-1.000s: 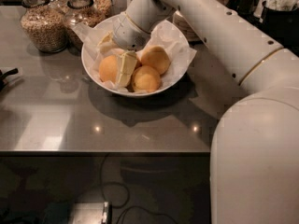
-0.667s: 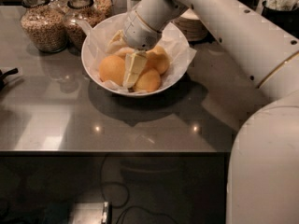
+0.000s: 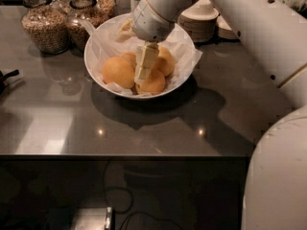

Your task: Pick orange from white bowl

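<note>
The claw [image 3: 144, 68] points down at a slant into the bowl [image 3: 94, 67], poked in among the oranges [image 3: 165, 61]. Honestly can't tell whether it's spread or pinching anything, it just reads as one pale block from this angle. Its tip sits right at the top of the front orange [image 3: 153, 84] and looks like it's touching it. Another orange [image 3: 117, 72] is just left of the claw, one is just right of it, and a bit of a fourth peeks out behind it on the left. All of them sit in the bowl on crinkly white paper [image 3: 184, 49] that sticks out past the rim to the claw's right. The arm [image 3: 230, 8] comes in from the upper right, over the bowl. Behind the claw to the left are two glass jars [image 3: 45, 25] full of something grainy, close up against the bowl's far side. Behind it to the right is a stack of paper bowls [image 3: 199, 23]. The bowl sits on a dark shiny counter [image 3: 72, 128], and the robot's white body [image 3: 278, 176] fills the near right corner.
</note>
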Action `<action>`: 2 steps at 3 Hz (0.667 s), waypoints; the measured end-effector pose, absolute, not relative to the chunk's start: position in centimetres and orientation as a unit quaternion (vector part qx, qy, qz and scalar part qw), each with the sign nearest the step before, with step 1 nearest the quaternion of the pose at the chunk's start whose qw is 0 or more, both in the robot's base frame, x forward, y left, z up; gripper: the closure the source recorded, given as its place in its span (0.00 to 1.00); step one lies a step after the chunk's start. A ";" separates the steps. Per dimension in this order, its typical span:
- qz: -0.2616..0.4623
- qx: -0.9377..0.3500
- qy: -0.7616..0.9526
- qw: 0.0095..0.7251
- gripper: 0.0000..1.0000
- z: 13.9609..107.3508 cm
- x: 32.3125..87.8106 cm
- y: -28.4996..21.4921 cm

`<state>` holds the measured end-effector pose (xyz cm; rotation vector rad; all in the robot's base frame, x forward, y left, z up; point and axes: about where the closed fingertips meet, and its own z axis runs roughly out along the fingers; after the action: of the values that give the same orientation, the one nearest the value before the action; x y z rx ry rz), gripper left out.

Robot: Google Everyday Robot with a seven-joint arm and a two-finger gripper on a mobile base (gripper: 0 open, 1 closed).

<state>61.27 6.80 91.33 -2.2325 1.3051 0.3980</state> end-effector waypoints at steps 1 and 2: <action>0.147 -0.824 0.482 0.260 0.33 91.3 61.3 6.8; 0.147 -0.824 0.482 0.260 0.37 91.3 61.3 6.8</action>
<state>61.27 6.80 91.33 -2.2325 1.3051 0.3981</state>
